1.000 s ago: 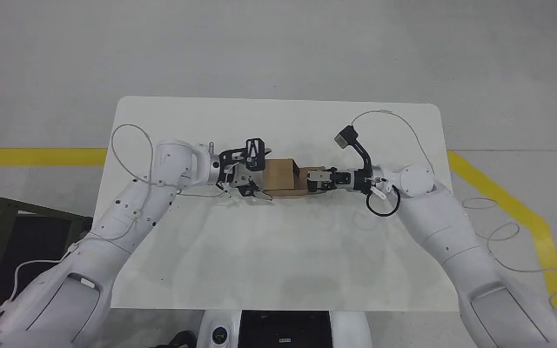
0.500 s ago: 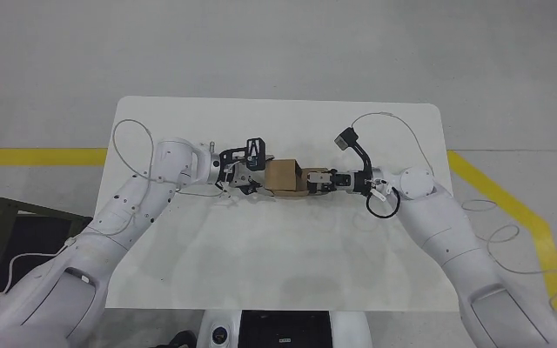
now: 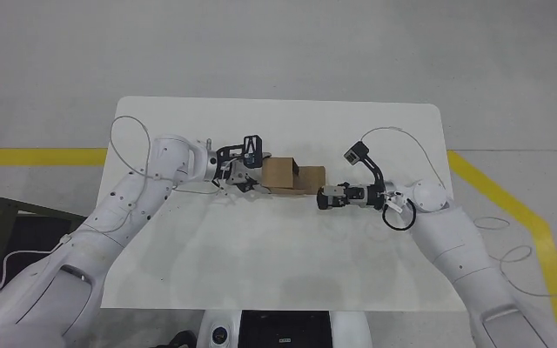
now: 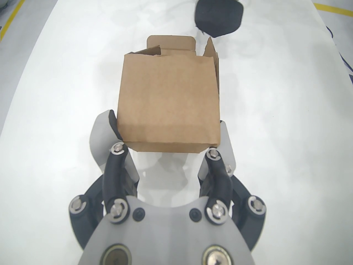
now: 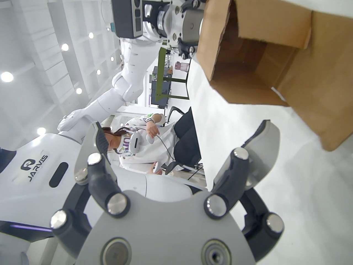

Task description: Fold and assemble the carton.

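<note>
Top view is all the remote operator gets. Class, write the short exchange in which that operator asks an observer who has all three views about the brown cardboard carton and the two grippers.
Operator: Is the left gripper actually gripping the brown cardboard carton?
Observer: Yes. The left wrist view shows its fingers clamping the carton's near end from both sides.
Operator: Is the right gripper holding a flap?
Observer: No. The right wrist view shows it open and empty, apart from the carton's open, hollow end.
</note>
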